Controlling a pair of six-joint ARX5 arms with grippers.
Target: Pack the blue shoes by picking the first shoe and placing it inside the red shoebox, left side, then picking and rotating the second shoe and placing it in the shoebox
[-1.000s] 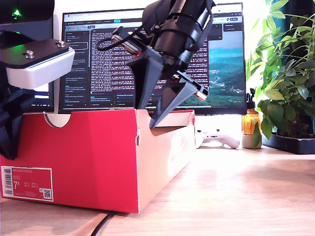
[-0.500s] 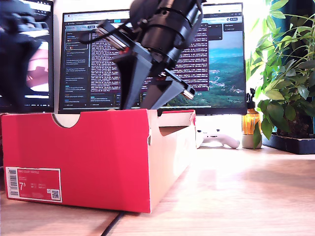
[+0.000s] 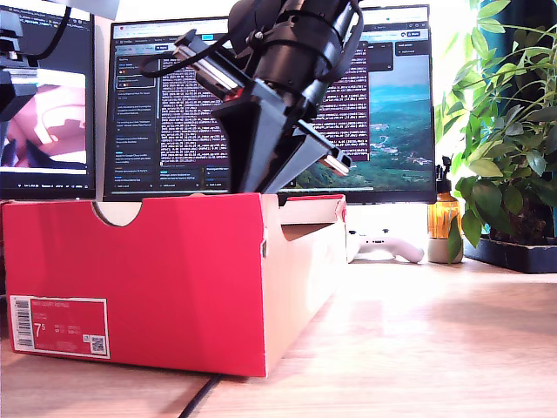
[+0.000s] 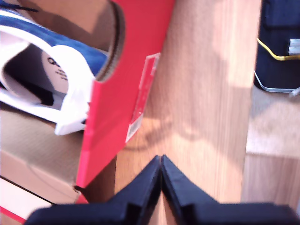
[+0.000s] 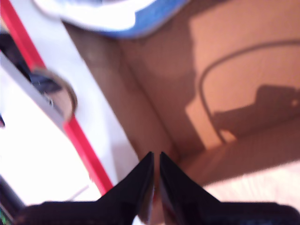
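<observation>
A blue shoe [image 4: 56, 51] lies inside the red box [image 3: 130, 279] at the exterior view's lower left, on the counter [image 3: 418, 348]. My second tool [image 5: 156, 159] hangs over the box's inside corner; my first tool [image 4: 161, 164] hovers outside its labelled wall; both are pinched closed and empty. The shoe looks light, with a soft upper and stiff sole, best gripped at the heel collar.

My second gripper [image 5: 156, 161] fingers nearly shut, empty, over red shoebox [image 5: 154, 84] interior; blue shoe [image 5: 117, 16] inside.
</observation>
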